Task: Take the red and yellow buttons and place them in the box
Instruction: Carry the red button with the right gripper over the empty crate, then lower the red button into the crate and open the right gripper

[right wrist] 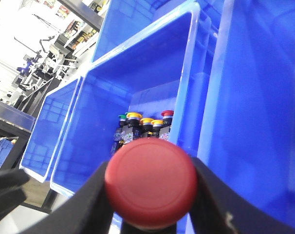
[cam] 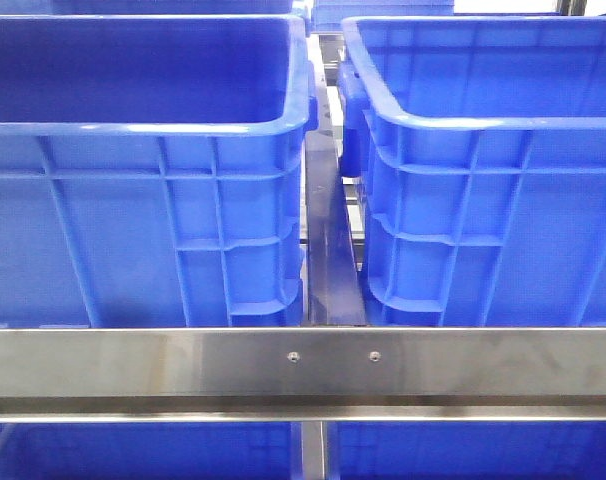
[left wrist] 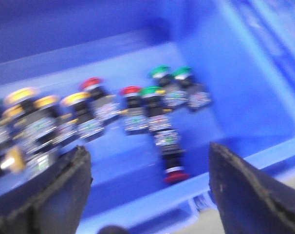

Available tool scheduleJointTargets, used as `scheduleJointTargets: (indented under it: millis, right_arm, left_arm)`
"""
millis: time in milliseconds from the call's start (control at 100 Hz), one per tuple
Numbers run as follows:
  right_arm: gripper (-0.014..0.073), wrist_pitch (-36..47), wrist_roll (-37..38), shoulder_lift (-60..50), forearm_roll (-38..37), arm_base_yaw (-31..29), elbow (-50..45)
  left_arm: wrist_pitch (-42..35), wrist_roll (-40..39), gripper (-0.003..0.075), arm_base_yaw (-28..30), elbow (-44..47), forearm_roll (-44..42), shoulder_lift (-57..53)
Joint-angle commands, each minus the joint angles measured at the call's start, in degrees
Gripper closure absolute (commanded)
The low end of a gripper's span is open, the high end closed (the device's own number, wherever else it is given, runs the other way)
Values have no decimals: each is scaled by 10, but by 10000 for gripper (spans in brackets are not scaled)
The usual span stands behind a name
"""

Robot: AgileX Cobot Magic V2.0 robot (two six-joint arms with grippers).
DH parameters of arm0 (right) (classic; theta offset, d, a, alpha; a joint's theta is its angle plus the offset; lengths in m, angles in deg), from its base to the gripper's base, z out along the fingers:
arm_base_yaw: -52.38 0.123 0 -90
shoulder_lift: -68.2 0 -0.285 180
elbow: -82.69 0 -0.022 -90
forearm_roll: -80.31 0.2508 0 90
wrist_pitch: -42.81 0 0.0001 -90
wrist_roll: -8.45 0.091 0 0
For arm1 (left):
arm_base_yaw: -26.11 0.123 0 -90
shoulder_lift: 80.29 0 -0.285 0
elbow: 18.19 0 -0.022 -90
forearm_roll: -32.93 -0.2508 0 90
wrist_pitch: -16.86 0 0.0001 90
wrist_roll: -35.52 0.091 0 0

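Right gripper [right wrist: 151,195] clamped on 1 red button [right wrist: 151,181], evidently for transfer; mixed buttons [right wrist: 143,123] lie beyond its fingers. Left gripper [left wrist: 147,190] spread, empty, above mixed buttons [left wrist: 130,109]

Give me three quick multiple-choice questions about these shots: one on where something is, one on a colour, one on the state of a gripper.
1. Where do the loose buttons in the left wrist view lie?
A. on the floor of a blue crate
B. on a steel rail
C. on a white tray

2. What colour is the cap of the button between the right gripper's fingers?
A. green
B. yellow
C. red

3. How is the left gripper?
A. shut on a button
B. open and holding nothing
C. shut on a crate rim

Answers:
1 A, they lie scattered on blue plastic with blue walls around.
2 C, a round red cap fills the gap.
3 B, its fingers stand wide apart with nothing between.
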Motion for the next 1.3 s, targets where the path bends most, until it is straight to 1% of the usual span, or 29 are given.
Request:
scheduleJointTargets:
  millis: [0, 190, 240, 280, 330, 380, 420, 440, 450, 500, 570, 600, 810, 930, 1050, 1200, 1290]
  right_arm:
    - [412, 0, -9, -9, 37, -3, 20]
    - [412, 15, -10, -9, 37, -3, 20]
    - [412, 24, -13, -9, 37, -3, 20]
    - [412, 33, -17, -9, 37, -3, 20]
    - [412, 46, -27, -9, 37, -3, 25]
    - [412, 60, -36, -9, 37, -3, 33]
    - [412, 75, -45, -9, 37, -3, 40]
    - [412, 83, -52, -9, 37, -3, 45]
    - [412, 86, -57, -8, 37, -3, 49]
    - [412, 107, -76, -8, 37, -3, 61]
    - [412, 144, -105, -5, 37, -3, 77]
    - [412, 165, -116, -3, 37, -3, 83]
    - [412, 300, -181, 32, 37, -3, 94]
    - [412, 350, -203, 76, 37, -3, 97]
    - [412, 354, -232, 130, 37, -2, 117]
    - [412, 353, -272, 204, 37, -2, 165]
    - [412, 337, -285, 245, 37, -2, 189]
  left_arm:
    - [-53, -10, 258, 31, 27, 5, -57]
    - [-53, -11, 259, 83, 105, 5, -153]
    - [-53, -11, 270, 90, 118, 5, -173]
    - [-53, -11, 295, 93, 126, 5, -188]
    - [-53, -11, 342, 97, 136, 5, -203]
    - [-53, -11, 409, 100, 142, 5, -214]
    - [-53, -11, 475, 100, 144, 5, -220]
    - [-53, -11, 521, 100, 145, 5, -223]
    - [-53, -11, 521, 100, 145, 5, -223]
    - [-53, -11, 611, 100, 145, 5, -225]
    - [-54, -11, 713, 100, 145, 5, -226]
    - [-54, -11, 739, 100, 145, 5, -226]
    - [-54, -11, 739, 100, 145, 5, -226]
    - [-54, -11, 739, 100, 145, 5, -226]
    - [-54, -11, 739, 100, 145, 5, -226]
    - [-54, -11, 739, 100, 145, 5, -226]
    - [-54, -11, 739, 100, 145, 5, -226]
